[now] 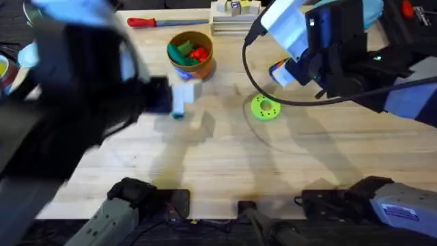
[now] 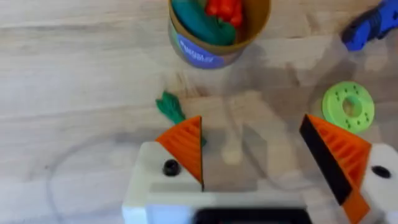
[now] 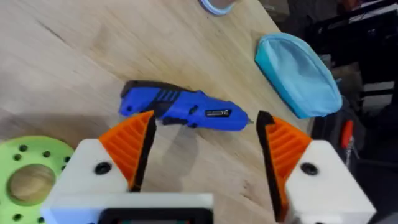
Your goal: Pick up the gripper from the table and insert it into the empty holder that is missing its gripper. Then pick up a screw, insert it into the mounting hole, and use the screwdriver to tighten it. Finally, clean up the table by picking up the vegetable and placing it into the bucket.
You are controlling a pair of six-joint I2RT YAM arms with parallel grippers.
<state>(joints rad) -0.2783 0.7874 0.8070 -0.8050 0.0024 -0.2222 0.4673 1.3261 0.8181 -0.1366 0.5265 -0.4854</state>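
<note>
The left arm reaches in big, dark and blurry from the left edge of the table, and its left gripper [image 1: 179,98] hangs over the middle of the table, just in front of the bucket [image 1: 190,55]. In the left wrist view its orange ribbed pads [image 2: 185,148] stand wide apart with nothing between them. The vegetable [image 2: 170,107] lies on the wood right by one pad, and that pad hides part of it. The bucket sits near the far edge with a green piece and a red piece inside, and its top is cut off in the left wrist view. The right arm bends high over the far right part of the table. The right gripper [image 3: 205,146] points down at a blue screwdriver [image 3: 183,107] lying on the wood, and its fingers are apart and hold nothing. A lime-green disc [image 1: 265,108] lies near the middle of the table. A light blue pouch [image 3: 299,74] is near the right edge.
</note>
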